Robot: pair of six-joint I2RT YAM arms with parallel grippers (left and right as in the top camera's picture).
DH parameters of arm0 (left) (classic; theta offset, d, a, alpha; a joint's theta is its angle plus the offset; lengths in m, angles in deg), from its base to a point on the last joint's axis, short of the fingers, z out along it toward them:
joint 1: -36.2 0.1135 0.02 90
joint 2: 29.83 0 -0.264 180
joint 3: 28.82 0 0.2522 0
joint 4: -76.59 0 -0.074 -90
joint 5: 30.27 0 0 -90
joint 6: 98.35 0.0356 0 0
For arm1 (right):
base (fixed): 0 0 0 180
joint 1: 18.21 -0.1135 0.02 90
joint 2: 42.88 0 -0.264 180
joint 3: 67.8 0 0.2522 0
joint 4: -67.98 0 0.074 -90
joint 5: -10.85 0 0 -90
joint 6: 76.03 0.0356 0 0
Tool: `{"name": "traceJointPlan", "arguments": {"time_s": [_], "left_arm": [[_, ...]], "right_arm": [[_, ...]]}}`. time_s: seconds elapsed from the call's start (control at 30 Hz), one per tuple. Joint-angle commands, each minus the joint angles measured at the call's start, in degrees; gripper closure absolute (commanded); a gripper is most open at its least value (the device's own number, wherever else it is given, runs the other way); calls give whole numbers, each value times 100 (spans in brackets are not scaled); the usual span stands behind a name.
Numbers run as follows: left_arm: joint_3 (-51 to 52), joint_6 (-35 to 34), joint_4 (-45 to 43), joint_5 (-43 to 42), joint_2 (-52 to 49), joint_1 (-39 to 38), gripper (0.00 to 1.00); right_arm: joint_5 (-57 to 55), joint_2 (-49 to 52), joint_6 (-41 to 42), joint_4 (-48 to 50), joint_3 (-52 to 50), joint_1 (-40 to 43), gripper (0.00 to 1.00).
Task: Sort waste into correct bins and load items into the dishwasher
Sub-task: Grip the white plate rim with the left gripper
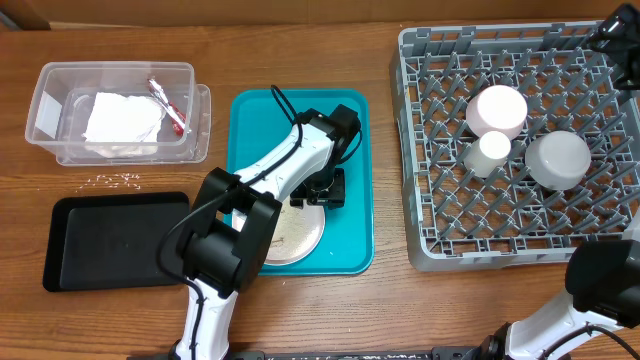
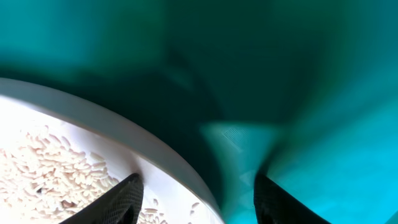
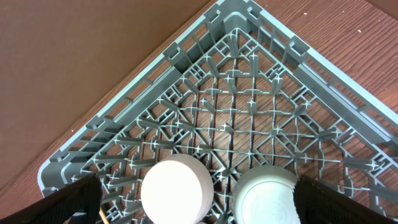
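Plate [image 1: 298, 238]: round, pale, lying flat at the near end of the teal tray [image 1: 350, 130], with rice crumbs [image 2: 56, 168] spread over its inside. No long axis, so what counts is the rim, and only the far rim is in reach.

Left tool [image 1: 322, 190]: parked at that far rim, so the plate's centre lies on the robot's side of it. Wrist view: jaws apart and astride the rim. One finger [image 2: 121, 196] is over the crumbed inside, the other [image 2: 277, 202] outside, over bare tray. Nothing pinched yet. Contact w/ the plate: can't tell, the tips are in view but blurred.

Judgement: a pinch on the rim comes next. Closing line runs across the rim, which looks right. The plate carries crumbs, so prob. tip it into a bin before racking. Black tray [image 1: 110, 240] sits just left of the teal tray.

Right tool [image 1: 612, 38]: spread wide, empty, over the far corner of the dish rack [image 1: 430, 250], well apart from the plate. Left arm is clearly the nearer.

Loose crumbs [image 1: 112, 181] also lie on the surface [image 1: 300, 50], between the clear tub [image 1: 45, 95] and the black tray.
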Motion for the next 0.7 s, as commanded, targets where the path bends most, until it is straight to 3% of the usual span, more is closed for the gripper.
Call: {"name": "traceJointPlan", "arguments": {"time_s": [0.0, 0.33, 0.67], "left_arm": [[299, -72, -81, 127, -138, 22, 41], [280, 28, -39, 166, -138, 22, 44], [122, 101, 136, 166, -138, 22, 71]], "right_arm": [[33, -26, 28, 15, 15, 9, 0], [33, -26, 28, 15, 15, 9, 0], [33, -26, 28, 15, 15, 9, 0]]}}
